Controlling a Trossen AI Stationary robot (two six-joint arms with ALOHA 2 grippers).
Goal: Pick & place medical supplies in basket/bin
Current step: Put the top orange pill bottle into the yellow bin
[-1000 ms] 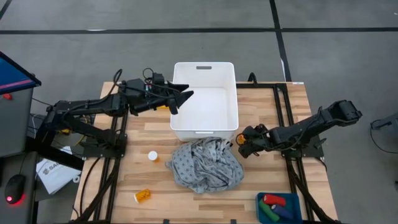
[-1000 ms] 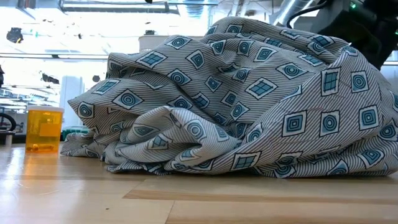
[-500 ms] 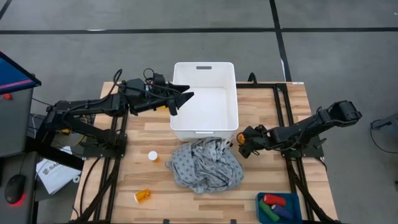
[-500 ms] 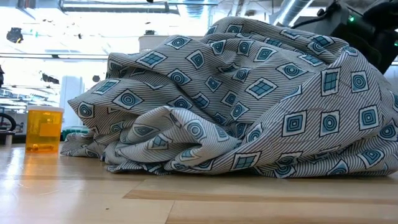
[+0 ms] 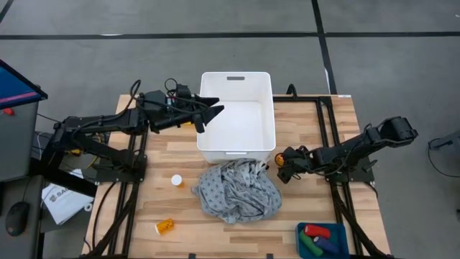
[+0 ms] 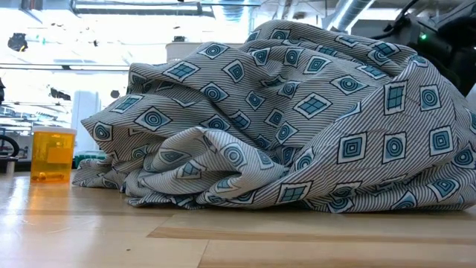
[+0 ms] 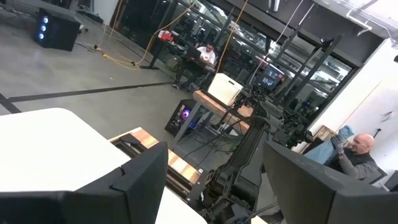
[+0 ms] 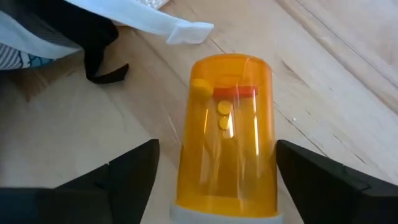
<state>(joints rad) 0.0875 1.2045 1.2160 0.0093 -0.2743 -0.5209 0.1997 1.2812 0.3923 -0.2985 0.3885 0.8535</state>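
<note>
An orange pill bottle point(image 8: 230, 137) lies on its side on the wooden table, its white cap toward the wrist camera. My right gripper point(image 8: 217, 186) is open, one finger on each side of the bottle with a gap to each; in the high view it point(image 5: 282, 164) stands just right of the cloth and the bin's near right corner. The grey patterned cloth point(image 5: 237, 188) lies crumpled in front of the white bin point(image 5: 237, 119) and fills the low view point(image 6: 297, 119). My left gripper point(image 5: 208, 114) is open and empty over the bin's left rim.
A white-capped bottle point(image 5: 176, 180) stands left of the cloth, and an orange bottle point(image 5: 164, 226) lies near the near edge; one shows in the low view point(image 6: 52, 154). A teal box point(image 5: 322, 239) at the near right holds red, green and dark blue pieces.
My right arm has come down a little in the low view's upper right corner. Its gripper stays beside the cloth. The cloth and bottles lie as before.
</note>
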